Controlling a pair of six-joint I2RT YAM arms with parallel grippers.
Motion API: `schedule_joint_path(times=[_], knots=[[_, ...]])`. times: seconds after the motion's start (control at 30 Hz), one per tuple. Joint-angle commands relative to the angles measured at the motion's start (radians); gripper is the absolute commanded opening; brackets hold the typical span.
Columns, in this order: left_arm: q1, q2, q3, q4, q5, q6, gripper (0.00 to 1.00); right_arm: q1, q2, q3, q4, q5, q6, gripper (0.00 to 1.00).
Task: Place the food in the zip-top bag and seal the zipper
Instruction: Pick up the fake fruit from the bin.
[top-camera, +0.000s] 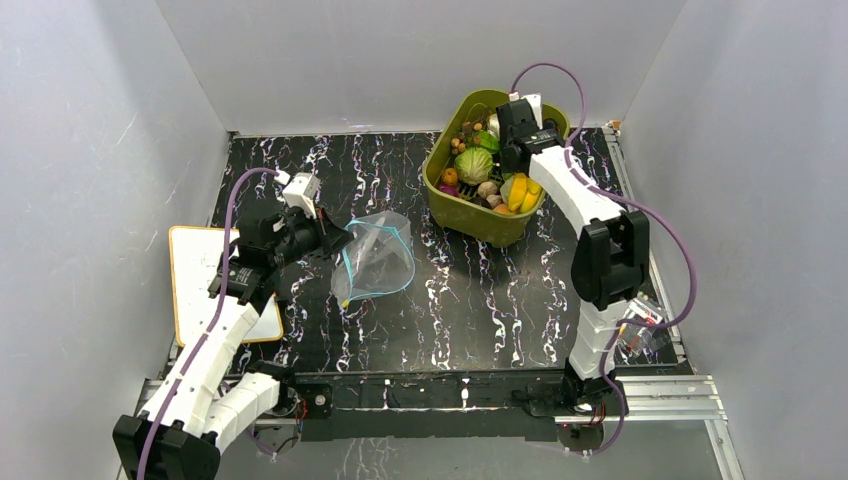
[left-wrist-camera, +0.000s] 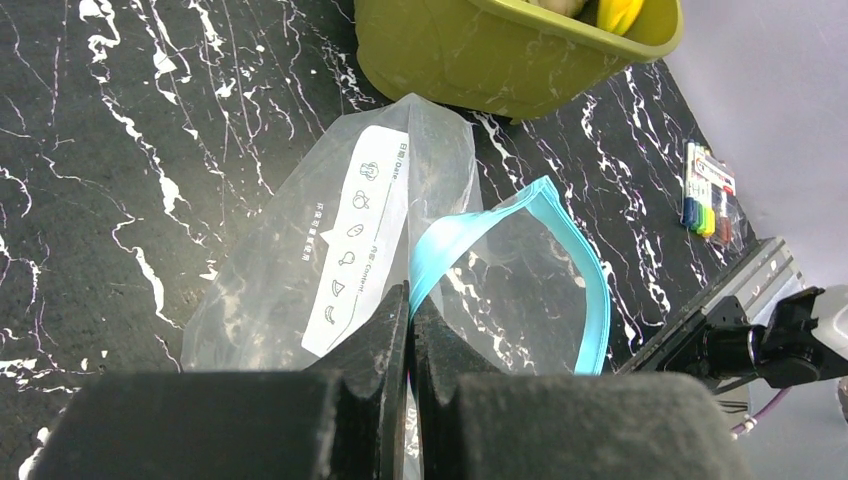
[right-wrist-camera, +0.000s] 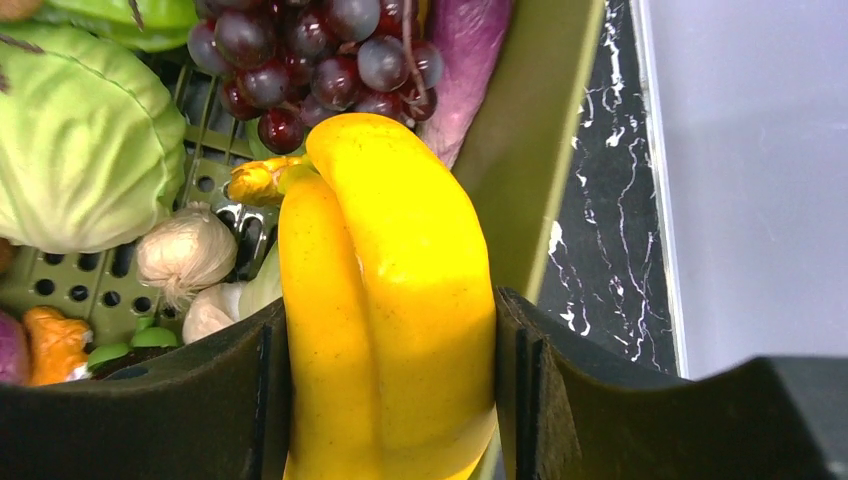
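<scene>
Black marbled desk (top-camera: 480, 300), grey walls: left tool (left-wrist-camera: 410, 310) is clamped shut on the zip-top bag (top-camera: 375, 262) at its blue zipper (left-wrist-camera: 455, 238), mouth gaping. Right tool (right-wrist-camera: 390, 340), inside the olive tub (top-camera: 480, 222), grips yellow bananas (right-wrist-camera: 390, 280) on both sides.

**A:** What's the pincer (left-wrist-camera: 410, 305) doing?

**B:** Its jaws are pressed together, and the near end of the zipper (left-wrist-camera: 592, 290) is nipped between the tips.

**A:** And the bag (left-wrist-camera: 265, 290)?

**B:** It's hanging from the tips above the table (left-wrist-camera: 120, 150), spreading ahead-left. The mouth gapes, with the zipper looping out ahead-right and curving back. A white label (left-wrist-camera: 355, 250) with small icons runs away from the tips.

**A:** Beyond that?

**B:** The tub (left-wrist-camera: 480, 60) is farther ahead. The bag's far end reaches its base, but I can't tell if they touch. A yellow piece (left-wrist-camera: 620, 12) shows over its rim.

**A:** Off to the right?

**B:** There's a pen pack (left-wrist-camera: 705, 190) well ahead-right, and a metal rail (left-wrist-camera: 745, 275) nearer, also to the right.
</scene>
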Motion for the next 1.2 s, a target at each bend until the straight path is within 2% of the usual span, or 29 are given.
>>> schedule_joint_path(times=[0.0, 0.2, 0.37, 0.6, 0.77, 0.97, 1.17], knots=[[-0.005, 0.006, 0.014, 0.021, -0.069, -0.044, 0.00, 0.002, -0.123, 0.024, 0.028, 0.023, 0.021, 0.38], [-0.005, 0.043, 0.080, 0.032, -0.090, -0.061, 0.00, 0.011, -0.181, 0.085, -0.045, 0.027, 0.056, 0.34], [-0.005, 0.065, 0.153, 0.039, -0.150, -0.039, 0.00, 0.017, -0.245, 0.114, -0.130, -0.098, 0.084, 0.33], [-0.006, 0.076, 0.193, 0.057, -0.251, 0.022, 0.00, 0.055, -0.347, 0.114, -0.194, -0.182, 0.133, 0.29], [-0.005, 0.100, 0.149, 0.073, -0.309, 0.046, 0.00, 0.127, -0.444, 0.054, -0.193, -0.239, 0.153, 0.28], [-0.005, 0.129, 0.089, 0.090, -0.249, 0.005, 0.00, 0.179, -0.555, -0.010, -0.188, -0.378, 0.193, 0.28], [-0.005, 0.153, 0.064, 0.089, -0.196, -0.035, 0.00, 0.279, -0.658, -0.169, -0.108, -0.529, 0.297, 0.25]])
